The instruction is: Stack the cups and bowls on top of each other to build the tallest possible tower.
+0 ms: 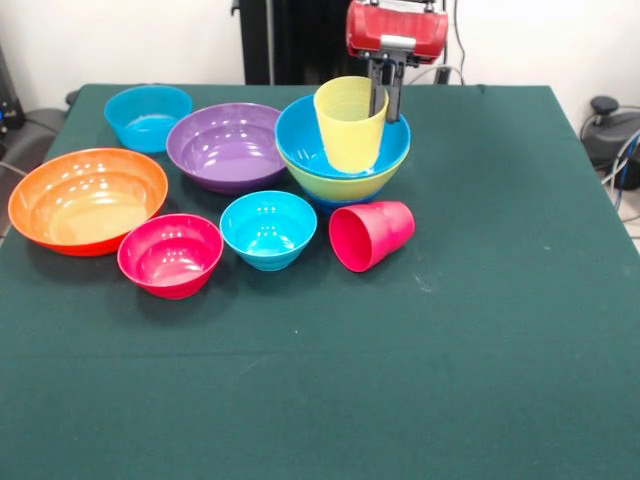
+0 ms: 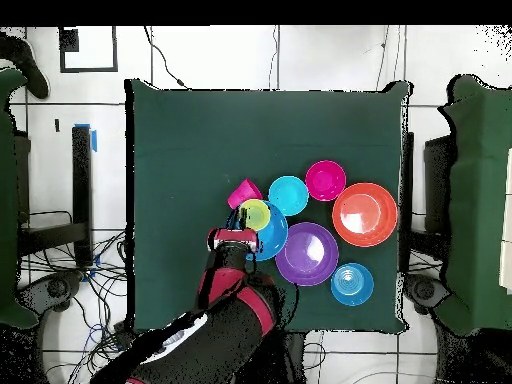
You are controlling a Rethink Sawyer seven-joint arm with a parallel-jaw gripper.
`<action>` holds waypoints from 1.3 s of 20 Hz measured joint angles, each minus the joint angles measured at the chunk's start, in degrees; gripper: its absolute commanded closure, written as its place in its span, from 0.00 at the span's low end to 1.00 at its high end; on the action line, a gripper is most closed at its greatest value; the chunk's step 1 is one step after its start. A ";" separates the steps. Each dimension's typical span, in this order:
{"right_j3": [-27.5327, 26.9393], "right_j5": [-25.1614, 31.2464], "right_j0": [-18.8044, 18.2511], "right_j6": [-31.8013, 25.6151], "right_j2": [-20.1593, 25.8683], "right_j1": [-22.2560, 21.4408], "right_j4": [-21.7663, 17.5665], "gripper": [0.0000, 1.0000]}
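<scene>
Because the yellow cup point(image 1: 350, 124) stands upright in the bright blue bowl point(image 1: 300, 142), which nests in the lime bowl point(image 1: 345, 184), the tower point(image 1: 343, 150) already rises above everything else on the table point(image 1: 480, 330). It sits near the table's far edge in the front view, right of centre among the bowls. A sliver of darker blue shows under the lime bowl, probably a smaller bowl serving as base. The end effector point(image 1: 385, 95) hangs at the cup's far rim, one finger seeming inside and one outside; it grips the cup.

From the tower, the red cup point(image 1: 372, 235) lies on its side at five o'clock, mouth toward the camera, so it would need righting before stacking. The small cyan bowl point(image 1: 268, 229) is at seven, the pink bowl point(image 1: 170, 255) beyond it, the purple bowl point(image 1: 228, 146) at nine, the orange bowl point(image 1: 87, 200) further out, another cyan bowl point(image 1: 148, 117) at ten.

Only the front view shows the stack's layers and height. Looking down, the overhead view flattens them into rings but shows the arm point(image 2: 225, 310) reaching from the base and the cup point(image 2: 254, 214) off-centre in its bowl.
</scene>
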 measured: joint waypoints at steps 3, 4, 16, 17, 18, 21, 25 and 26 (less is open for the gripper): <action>0.31 -0.55 0.17 0.00 -0.31 0.54 0.43 1.00; 0.48 -0.86 0.18 0.00 -0.42 0.85 0.64 1.00; 2.06 -6.11 0.19 0.00 -0.97 3.83 1.71 1.00; 2.13 -6.28 0.18 0.00 -0.98 4.01 1.71 1.00; 2.16 -6.32 0.18 0.00 -0.99 4.08 1.71 1.00; 2.39 -6.32 0.18 0.00 -1.01 4.27 1.71 1.00; 2.71 -6.32 0.18 0.00 -1.02 4.31 1.72 1.00; 2.76 -6.32 0.18 0.00 -1.02 4.31 1.72 1.00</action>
